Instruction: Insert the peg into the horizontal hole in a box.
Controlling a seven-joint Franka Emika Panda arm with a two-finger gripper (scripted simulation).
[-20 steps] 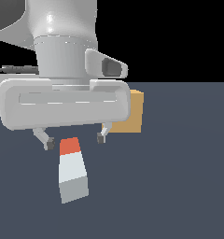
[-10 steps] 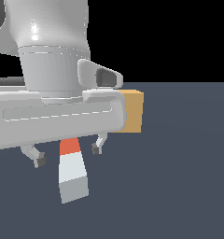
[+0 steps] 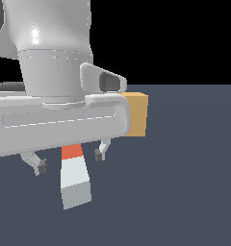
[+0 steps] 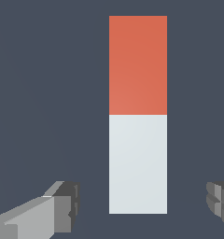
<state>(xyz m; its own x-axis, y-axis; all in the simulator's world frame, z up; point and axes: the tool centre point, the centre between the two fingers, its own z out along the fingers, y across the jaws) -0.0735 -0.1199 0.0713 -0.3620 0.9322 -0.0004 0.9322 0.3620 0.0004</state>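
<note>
The gripper has sunk lower, its spread, empty fingers now straddling the peg lying on the floor, ready to grasp it

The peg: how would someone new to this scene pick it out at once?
On the dark floor, below the big grey gripper, lies a long square-sectioned bar between the open fingers. That is the peg: half orange-red, half white-grey, unlike the plain tan box behind.
</note>
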